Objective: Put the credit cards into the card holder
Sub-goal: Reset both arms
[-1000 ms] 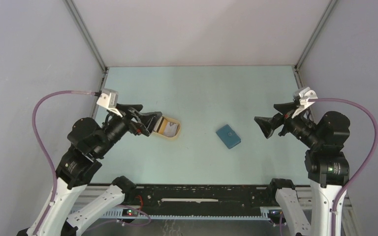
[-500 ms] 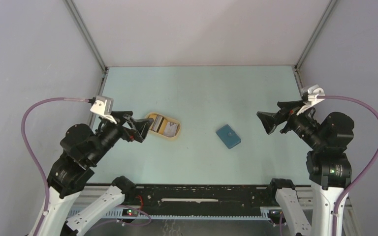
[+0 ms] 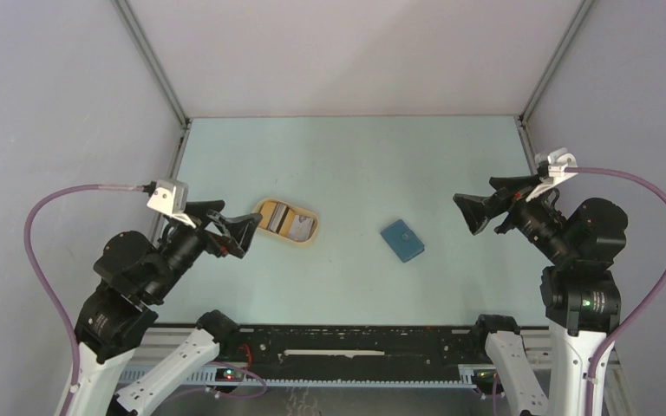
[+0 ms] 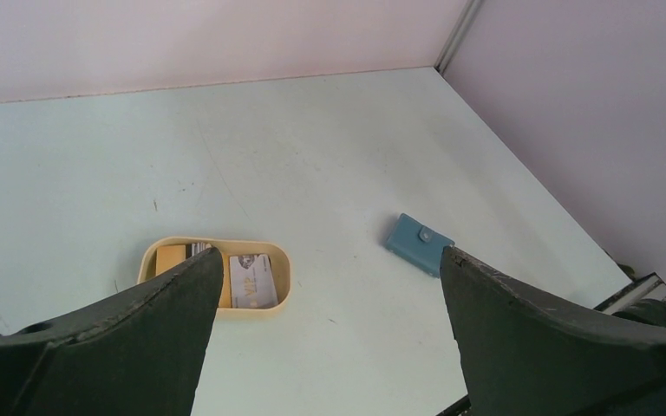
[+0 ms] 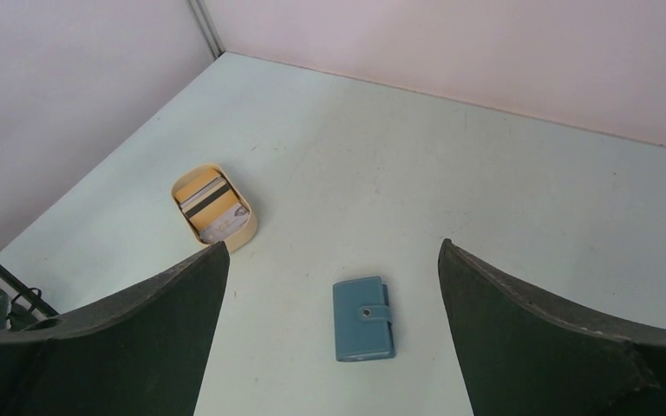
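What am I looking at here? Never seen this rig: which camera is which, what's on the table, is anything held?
Two robot arms are bolted at the near edge of a table. The wide picture comes from a fixed camera above and behind them: left gripper on the left, right gripper on the right. The other two pictures come from a camera on each wrist; the dark shapes at the bottom are that gripper's own fingers. On the table: a tan oval tray with the credit cards in it, and a closed teal card holder lying apart from it. Both grippers are open and hold nothing.
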You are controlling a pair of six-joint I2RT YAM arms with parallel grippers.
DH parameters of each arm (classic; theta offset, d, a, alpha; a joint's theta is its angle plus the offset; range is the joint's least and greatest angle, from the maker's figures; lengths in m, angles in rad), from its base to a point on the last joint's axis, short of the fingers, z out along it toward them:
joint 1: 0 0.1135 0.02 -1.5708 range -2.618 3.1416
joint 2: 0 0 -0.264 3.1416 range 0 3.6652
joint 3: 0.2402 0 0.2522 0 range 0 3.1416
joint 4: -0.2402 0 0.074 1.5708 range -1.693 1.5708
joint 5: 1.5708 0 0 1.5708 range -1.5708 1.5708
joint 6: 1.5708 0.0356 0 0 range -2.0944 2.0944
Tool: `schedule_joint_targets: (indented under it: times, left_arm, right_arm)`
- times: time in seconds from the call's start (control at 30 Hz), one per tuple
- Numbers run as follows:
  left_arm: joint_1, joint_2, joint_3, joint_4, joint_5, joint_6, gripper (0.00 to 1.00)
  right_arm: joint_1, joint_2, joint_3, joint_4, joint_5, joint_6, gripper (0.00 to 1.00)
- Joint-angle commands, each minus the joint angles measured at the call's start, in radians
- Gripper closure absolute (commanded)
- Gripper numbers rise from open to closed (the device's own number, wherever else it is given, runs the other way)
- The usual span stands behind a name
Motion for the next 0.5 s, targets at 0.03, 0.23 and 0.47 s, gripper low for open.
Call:
schedule_joint_targets:
  times: [0.03, 0.23, 0.47]
  left_arm:
    - [0.008, -0.013, -0.035, 0.017, -0.011, 0.023, 0.0]
    - [0.008, -0.025, -0.06, 0.031, -0.009, 0.022, 0.0]
    - [0.008, -0.057, -0.092, 0.03, -0.02, 0.018, 0.0]
  right_arm:
    - [-0.006, 0.006, 0.035, 0.034, -0.006, 0.029, 0.0]
    - [-0.006, 0.004, 0.034, 0.027, -0.02, 0.035, 0.0]
    - [-0.006, 0.008, 0.034, 0.033, -0.024, 0.053, 0.0]
